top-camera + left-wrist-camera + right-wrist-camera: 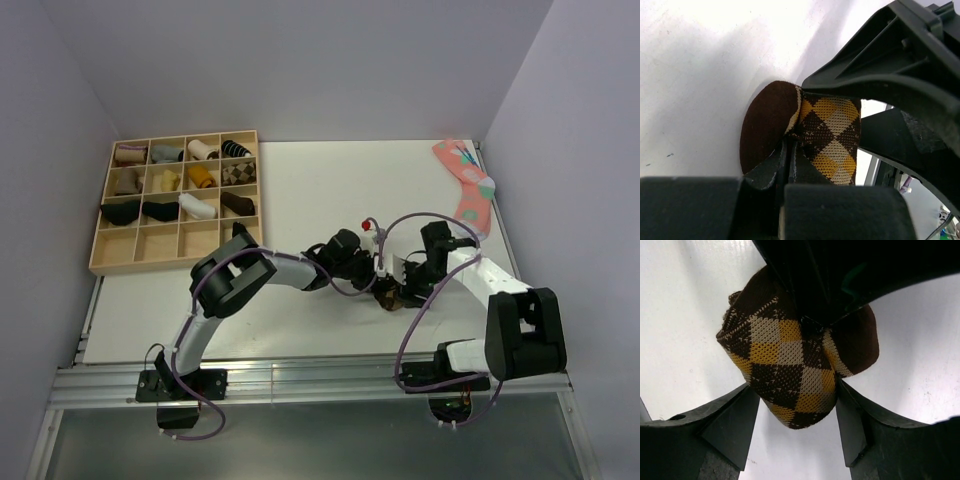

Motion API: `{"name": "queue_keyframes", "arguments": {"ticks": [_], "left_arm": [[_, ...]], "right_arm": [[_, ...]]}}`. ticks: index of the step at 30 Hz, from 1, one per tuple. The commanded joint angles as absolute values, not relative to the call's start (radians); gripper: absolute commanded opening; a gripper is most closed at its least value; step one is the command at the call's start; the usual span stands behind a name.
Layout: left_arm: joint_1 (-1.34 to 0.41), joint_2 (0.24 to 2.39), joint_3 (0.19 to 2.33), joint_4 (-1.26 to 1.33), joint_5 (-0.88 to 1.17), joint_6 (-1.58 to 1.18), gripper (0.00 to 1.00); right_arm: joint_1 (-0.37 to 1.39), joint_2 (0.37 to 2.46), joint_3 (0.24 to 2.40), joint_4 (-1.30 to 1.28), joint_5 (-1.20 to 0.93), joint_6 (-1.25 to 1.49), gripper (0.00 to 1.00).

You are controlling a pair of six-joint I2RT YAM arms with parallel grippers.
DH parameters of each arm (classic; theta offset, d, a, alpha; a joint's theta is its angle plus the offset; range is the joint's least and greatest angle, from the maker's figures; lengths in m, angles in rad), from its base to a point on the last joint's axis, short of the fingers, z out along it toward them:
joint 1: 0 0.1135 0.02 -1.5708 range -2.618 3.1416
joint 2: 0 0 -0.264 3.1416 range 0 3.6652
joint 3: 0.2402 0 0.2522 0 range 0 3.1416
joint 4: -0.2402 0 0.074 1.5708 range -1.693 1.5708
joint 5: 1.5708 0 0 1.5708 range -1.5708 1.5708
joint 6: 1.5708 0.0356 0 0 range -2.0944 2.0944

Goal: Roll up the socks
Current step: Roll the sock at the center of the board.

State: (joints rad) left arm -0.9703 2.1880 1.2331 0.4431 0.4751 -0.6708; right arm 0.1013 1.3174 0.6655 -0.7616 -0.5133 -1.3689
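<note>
The socks [388, 297] are a dark brown bundle with orange-tan argyle diamonds [790, 370], lying on the white table between both arms. My left gripper [788, 150] is shut, and its tips are pushed into the fold between the plain brown end and the argyle part [830, 135]. Cloth is pinched between them. My right gripper [792, 390] stands open, one finger on each side of the bundle. Its right fingertip [845, 405] brushes the knit. In the top view the two grippers meet over the bundle, which they mostly hide.
A wooden compartment tray [100, 262] stands at the back left with several rolled socks in its upper cells. A pink sock with teal patches [468, 185] lies flat at the back right corner. Grey walls close in on both sides.
</note>
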Motion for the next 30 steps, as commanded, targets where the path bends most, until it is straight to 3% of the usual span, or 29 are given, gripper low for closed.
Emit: {"name": "queue_keyframes", "arguments": {"ticks": [1, 10, 17, 30], "left_arm": [[-0.966, 2.256, 1.213, 0.261, 0.462, -0.64, 0.0], [-0.93, 2.273, 1.241, 0.235, 0.499, -0.638, 0.0], [-0.925, 2.296, 1.284, 0.173, 0.534, -0.595, 0.0], [-0.925, 2.299, 1.282, 0.158, 0.557, -0.56, 0.0]], "right_arm": [[0.144, 1.33, 0.663, -0.801, -0.541, -1.374, 0.67], [0.195, 1.37, 0.745, -1.003, -0.578, -1.39, 0.62], [0.193, 1.361, 0.746, -1.006, -0.594, -1.393, 0.63], [0.026, 1.367, 0.85, -1.089, -0.776, -1.497, 0.68]]}}
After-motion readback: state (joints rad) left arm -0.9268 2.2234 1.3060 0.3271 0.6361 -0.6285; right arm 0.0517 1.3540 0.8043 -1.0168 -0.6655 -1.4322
